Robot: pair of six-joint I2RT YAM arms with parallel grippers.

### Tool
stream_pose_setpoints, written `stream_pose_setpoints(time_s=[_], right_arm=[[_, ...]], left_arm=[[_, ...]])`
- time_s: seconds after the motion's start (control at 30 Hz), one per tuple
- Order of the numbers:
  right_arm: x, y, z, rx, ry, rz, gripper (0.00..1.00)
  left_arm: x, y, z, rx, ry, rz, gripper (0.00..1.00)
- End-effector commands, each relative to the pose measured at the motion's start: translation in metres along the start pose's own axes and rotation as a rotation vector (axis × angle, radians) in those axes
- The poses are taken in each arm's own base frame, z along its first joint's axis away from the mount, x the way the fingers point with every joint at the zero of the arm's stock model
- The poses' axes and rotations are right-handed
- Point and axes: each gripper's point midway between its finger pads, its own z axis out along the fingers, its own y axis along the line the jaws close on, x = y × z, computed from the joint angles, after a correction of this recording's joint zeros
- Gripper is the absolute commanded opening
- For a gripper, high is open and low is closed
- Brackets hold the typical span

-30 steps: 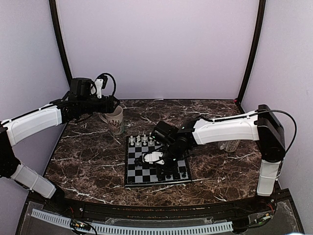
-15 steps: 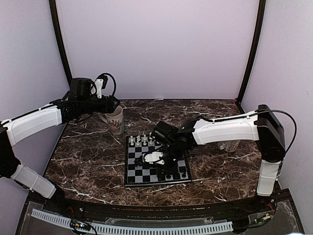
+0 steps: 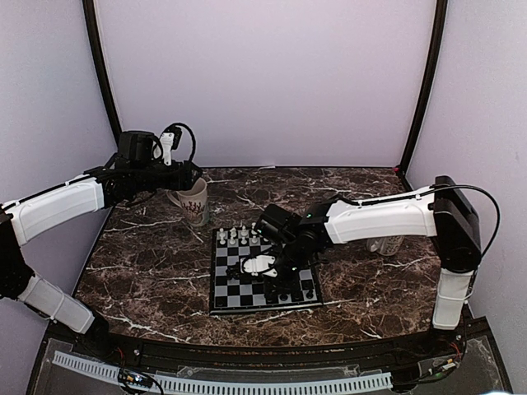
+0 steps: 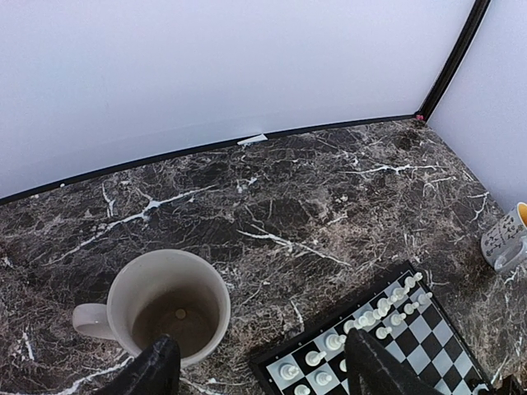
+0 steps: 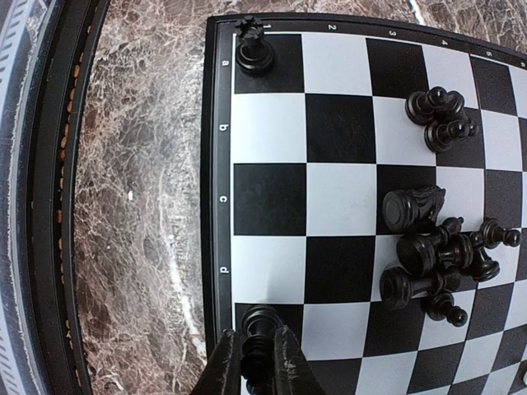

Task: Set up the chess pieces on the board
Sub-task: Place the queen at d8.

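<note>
Two grippers, two diff states. My right gripper (image 5: 257,354) is down on the board (image 5: 272,132), fingers pressed in on one black piece (image 5: 260,319). That piece stands upright on a dark sq at the board's lettered edge, one row past the "d" mark. Another black piece, the corner one (image 5: 255,53), stands alone on the board's corner sq by the "a". Most other black pieces (image 5: 428,255) lie tipped in a heap further in from that edge, w/ a pair (image 5: 440,115) lying a bit apart from the heap.

From the top cam, white pieces (image 3: 239,234) stand along the board's far edge, approx two rows.

My left gripper (image 4: 263,370) is spread wide w/ nothing between the fingers (image 4: 160,366). It hangs above a mug (image 4: 89,319) that sits upright on the tabletop (image 4: 313,189), just off the board's far left corner. Small pale bit lies in the mug's bottom, can't tell what it is. A second mug (image 4: 506,239) stands on the tabletop off the board's right side, well apart from the first.
</note>
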Motion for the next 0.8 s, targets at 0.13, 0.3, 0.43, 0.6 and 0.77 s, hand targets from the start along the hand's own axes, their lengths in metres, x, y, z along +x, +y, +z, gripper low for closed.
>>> stream_pose_setpoints(time_s=[0.13, 0.3, 0.43, 0.6, 0.77], right_arm=[[0.009, 0.005, -0.006, 0.017, 0.02, -0.017, 0.12], [0.012, 0.003, -0.007, 0.025, 0.024, -0.015, 0.12], [0.013, 0.003, -0.006, 0.023, 0.018, -0.009, 0.15], [0.006, 0.0, -0.002, 0.015, 0.013, -0.005, 0.21], [-0.003, -0.001, -0.006, 0.007, -0.001, -0.006, 0.23]], left_arm=[[0.004, -0.004, 0.0, 0.018, 0.006, 0.006, 0.71], [0.005, -0.004, 0.001, 0.02, 0.011, 0.002, 0.71], [0.006, -0.004, 0.002, 0.024, 0.016, 0.0, 0.7], [0.008, -0.005, 0.004, 0.029, 0.022, -0.001, 0.7], [0.008, -0.005, 0.004, 0.029, 0.022, 0.001, 0.7]])
